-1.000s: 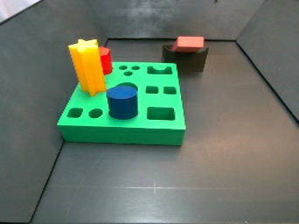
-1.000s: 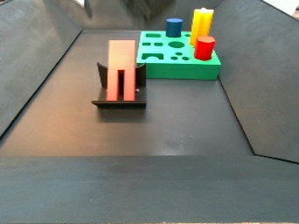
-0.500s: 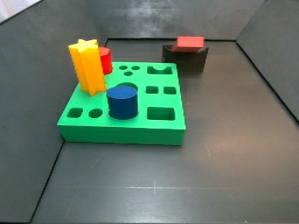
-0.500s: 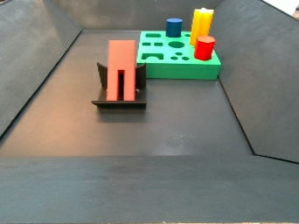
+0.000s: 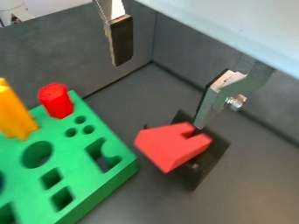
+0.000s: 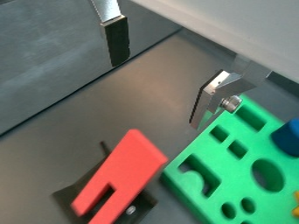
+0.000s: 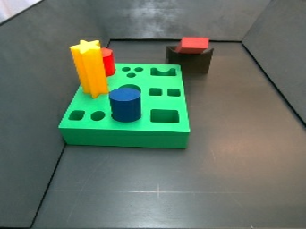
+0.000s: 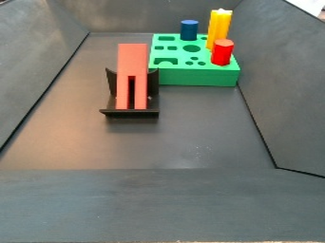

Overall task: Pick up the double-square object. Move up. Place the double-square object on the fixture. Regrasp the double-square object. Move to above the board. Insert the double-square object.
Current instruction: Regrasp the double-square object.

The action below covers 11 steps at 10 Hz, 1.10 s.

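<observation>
The salmon-red double-square object (image 7: 192,43) lies across the dark fixture (image 7: 191,61), its notched end showing in a side view (image 8: 131,71). It shows in both wrist views (image 5: 170,144) (image 6: 122,171), resting on the fixture (image 5: 201,168) (image 8: 131,112). My gripper (image 5: 162,94) (image 6: 158,94) is open and empty, high above the object, and out of both side views. The green board (image 7: 156,136) (image 8: 191,78) lies beside the fixture and shows in both wrist views (image 5: 70,188) (image 6: 222,179).
A yellow star post (image 7: 86,67), a short red peg (image 7: 107,61) and a blue cylinder (image 7: 124,103) stand in the board. Grey walls enclose the dark floor on all sides.
A dark blur of my gripper at the top of a side view one second ago has gone out of view. The object and fixture have not moved.
</observation>
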### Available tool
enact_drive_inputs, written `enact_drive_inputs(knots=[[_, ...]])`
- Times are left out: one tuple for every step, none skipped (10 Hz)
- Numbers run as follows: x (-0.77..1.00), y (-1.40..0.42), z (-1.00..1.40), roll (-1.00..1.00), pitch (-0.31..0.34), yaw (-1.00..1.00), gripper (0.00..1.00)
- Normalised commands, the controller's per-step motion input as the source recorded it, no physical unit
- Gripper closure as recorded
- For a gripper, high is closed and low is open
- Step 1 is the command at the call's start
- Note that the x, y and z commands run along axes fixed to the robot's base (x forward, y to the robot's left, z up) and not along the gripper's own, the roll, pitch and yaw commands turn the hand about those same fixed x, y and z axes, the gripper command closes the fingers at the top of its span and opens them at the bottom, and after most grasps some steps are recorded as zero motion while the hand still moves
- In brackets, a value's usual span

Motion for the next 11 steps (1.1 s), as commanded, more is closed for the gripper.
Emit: enact_drive_inputs(knots=[[0.00,-0.02,0.02,1.00,0.024,0.03,0.00],[0.01,-0.02,0.02,1.00,0.032,0.03,0.00],[0.01,-0.02,0.01,1.00,0.038,0.03,0.00],[0.03,-0.03,0.00,1.00,0.049,0.04,0.00],[0.04,-0.02,0.00,1.00,0.058,0.04,0.00],[0.06,-0.03,0.00,1.00,0.076,0.05,0.00],[0.07,-0.03,0.00,1.00,0.094,0.05,0.00],[0.09,-0.04,0.00,1.00,0.125,0.07,0.00],[0.10,-0.04,0.00,1.00,0.151,0.08,0.00],[0.10,-0.04,0.00,1.00,0.186,0.12,0.00],[0.10,-0.05,0.00,1.00,0.203,0.14,0.00]])
